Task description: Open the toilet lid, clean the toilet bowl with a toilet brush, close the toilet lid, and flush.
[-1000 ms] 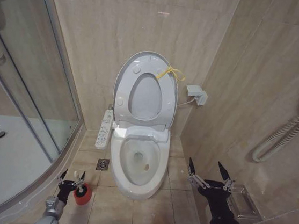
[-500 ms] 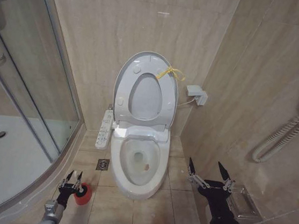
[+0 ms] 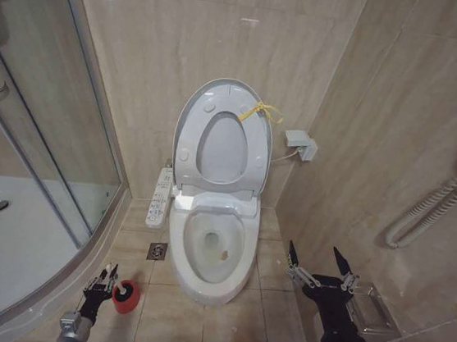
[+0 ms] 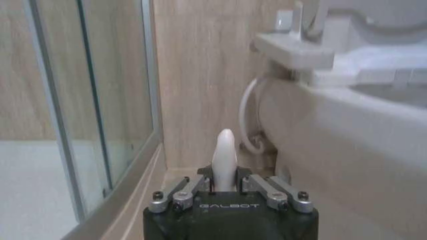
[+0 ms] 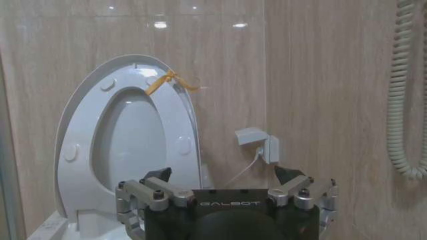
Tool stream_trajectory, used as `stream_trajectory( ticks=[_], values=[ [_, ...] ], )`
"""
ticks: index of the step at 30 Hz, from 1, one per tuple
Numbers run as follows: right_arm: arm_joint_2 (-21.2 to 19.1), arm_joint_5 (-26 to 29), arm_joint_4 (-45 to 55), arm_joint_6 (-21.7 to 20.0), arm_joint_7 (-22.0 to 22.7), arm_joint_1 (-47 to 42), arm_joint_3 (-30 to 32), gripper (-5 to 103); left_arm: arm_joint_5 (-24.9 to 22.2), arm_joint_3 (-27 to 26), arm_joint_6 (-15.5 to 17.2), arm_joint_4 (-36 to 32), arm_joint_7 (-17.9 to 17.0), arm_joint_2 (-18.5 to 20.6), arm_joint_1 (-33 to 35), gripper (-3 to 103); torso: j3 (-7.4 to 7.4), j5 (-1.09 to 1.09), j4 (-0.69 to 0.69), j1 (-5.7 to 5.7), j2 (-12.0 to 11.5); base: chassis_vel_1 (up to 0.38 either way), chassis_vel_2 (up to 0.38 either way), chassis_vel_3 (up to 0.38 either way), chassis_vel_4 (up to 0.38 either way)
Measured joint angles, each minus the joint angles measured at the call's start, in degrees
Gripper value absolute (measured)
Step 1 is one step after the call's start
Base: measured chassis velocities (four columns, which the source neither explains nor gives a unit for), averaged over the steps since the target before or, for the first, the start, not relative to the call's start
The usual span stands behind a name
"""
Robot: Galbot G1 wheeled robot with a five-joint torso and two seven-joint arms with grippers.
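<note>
beige tiled floor (image 3: pixel 194 324) carries the toilet bowl (image 3: pixel 236 283), red holder cup (image 3: pixel 127 298).

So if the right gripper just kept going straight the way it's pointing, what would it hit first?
Probably the tiled wall behind the toilet: the open right gripper points at it, to the right of the raised lid, with nothing visible between, though depth is hard to judge.

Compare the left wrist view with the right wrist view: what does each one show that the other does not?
Left wrist view alone: the left gripper shut on the white handle of the toilet brush, the glass shower door beside it, and the outer side of the toilet bowl seen from low down.

Right wrist view alone: the right gripper with fingers spread open and holding nothing, the raised toilet lid with its yellow strap, a small white wall box and a coiled hose.

Both share the beige tiled wall behind the toilet.
</note>
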Motion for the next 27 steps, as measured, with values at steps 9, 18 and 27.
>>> stream_trajectory(
  ticks=[9, 18, 27],
  values=[
    [0.0, 0.0, 0.0, 0.0, 0.0, 0.0, 0.0, 100, -5.1, -2.1, 1.4, -11.9, 0.0, 0.7, 5.6, 21, 0.0, 0.01, -0.01, 0.0, 0.0, 0.0, 0.0, 0.0, 0.0],
    [0.0, 0.0, 0.0, 0.0, 0.0, 0.0, 0.0, 100, -9.7, -7.6, 1.7, -31.9, -0.9, -0.5, 19.8, 21, 0.0, 0.01, 0.02, 0.0, 0.0, 0.0, 0.0, 0.0, 0.0],
    [0.0, 0.0, 0.0, 0.0, 0.0, 0.0, 0.0, 100, -18.4, -10.9, 2.2, -52.8, 0.7, -0.5, 33.9, 21, 0.0, 0.01, 0.0, 0.0, 0.0, 0.0, 0.0, 0.0, 0.0]
  ],
)
